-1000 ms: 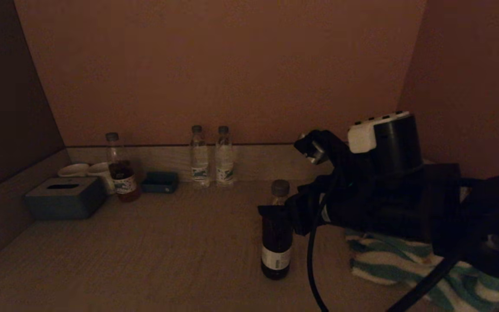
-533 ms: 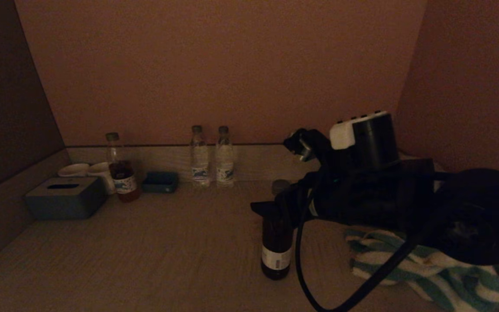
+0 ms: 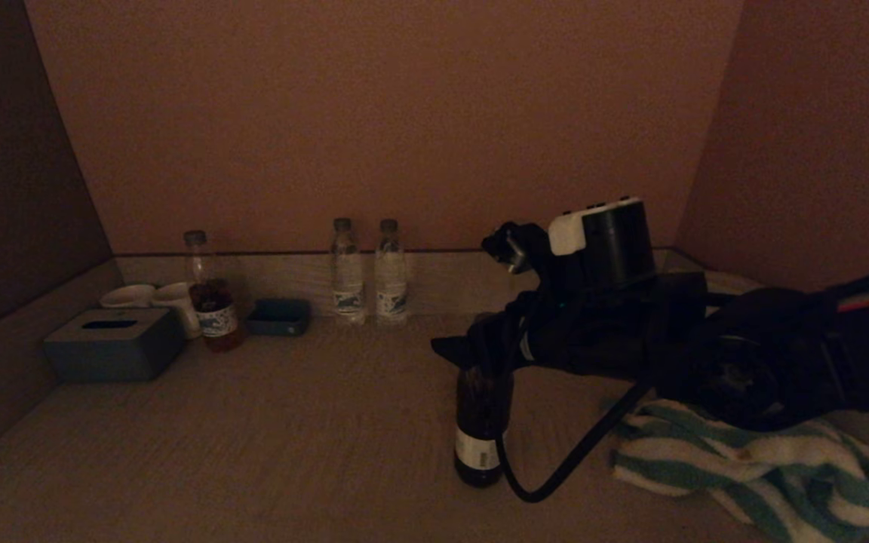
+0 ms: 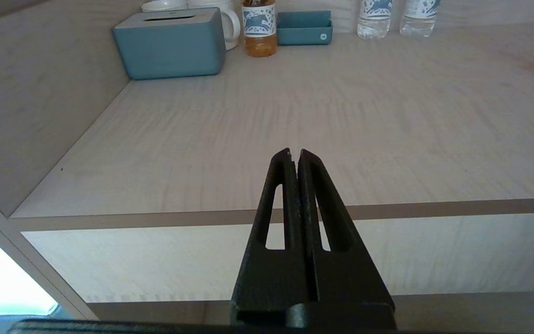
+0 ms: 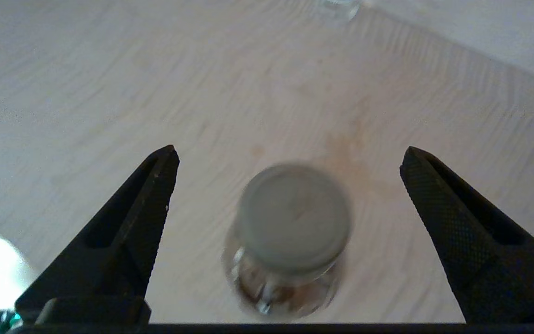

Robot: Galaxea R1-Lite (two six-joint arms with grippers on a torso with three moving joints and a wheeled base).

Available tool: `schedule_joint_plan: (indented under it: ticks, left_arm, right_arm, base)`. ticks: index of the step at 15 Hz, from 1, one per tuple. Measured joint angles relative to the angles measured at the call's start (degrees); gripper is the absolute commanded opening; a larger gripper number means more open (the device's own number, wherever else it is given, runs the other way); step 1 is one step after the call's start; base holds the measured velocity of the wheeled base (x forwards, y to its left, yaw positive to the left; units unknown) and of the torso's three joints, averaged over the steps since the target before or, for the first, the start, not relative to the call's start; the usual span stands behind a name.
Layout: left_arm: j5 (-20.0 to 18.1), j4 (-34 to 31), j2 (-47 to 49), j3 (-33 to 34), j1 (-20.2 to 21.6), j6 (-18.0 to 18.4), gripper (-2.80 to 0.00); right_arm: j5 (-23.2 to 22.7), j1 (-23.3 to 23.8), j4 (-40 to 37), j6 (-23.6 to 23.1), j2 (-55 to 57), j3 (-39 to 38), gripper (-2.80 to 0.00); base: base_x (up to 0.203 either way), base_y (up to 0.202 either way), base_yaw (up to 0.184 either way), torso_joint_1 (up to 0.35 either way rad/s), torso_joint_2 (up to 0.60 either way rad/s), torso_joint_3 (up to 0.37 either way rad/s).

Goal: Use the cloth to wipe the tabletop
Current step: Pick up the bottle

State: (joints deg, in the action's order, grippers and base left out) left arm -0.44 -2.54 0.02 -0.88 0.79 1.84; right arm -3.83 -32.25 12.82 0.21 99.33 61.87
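The striped green-and-white cloth (image 3: 744, 467) lies crumpled on the wooden tabletop (image 3: 291, 422) at the front right, with nothing holding it. My right gripper (image 3: 474, 356) reaches in from the right, above the cloth, and hangs open over a dark bottle (image 3: 480, 430) with a white label. In the right wrist view the bottle's grey cap (image 5: 295, 218) sits between the spread fingers of the gripper (image 5: 290, 153), which do not touch it. A faint brownish stain (image 5: 346, 144) marks the wood beyond the cap. My left gripper (image 4: 294, 152) is shut and empty, low before the table's front edge.
At the back left stand a blue tissue box (image 3: 114, 343), white cups (image 3: 151, 296), an amber-filled bottle (image 3: 212, 313) and a small blue tray (image 3: 278, 317). Two water bottles (image 3: 366, 275) stand at the back wall. Walls close in the left, back and right.
My right arm has moved left and forward, so the open gripper now covers the dark bottle's cap. More of the cloth is uncovered. The cloth and bottle have not moved.
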Motion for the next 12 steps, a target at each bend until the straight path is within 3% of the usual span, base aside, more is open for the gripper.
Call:
schedule_joint_plan:
  ticks: [12]
  left_arm:
    - [-0.02,0.0,0.0,0.0,0.0,-0.02,-2.8]
  right_arm:
    - [0.01,2.47,0.84,-0.05,-3.67,-3.86,0.0]
  base:
    - [0.0,0.0,0.0,0.0,0.0,0.0]
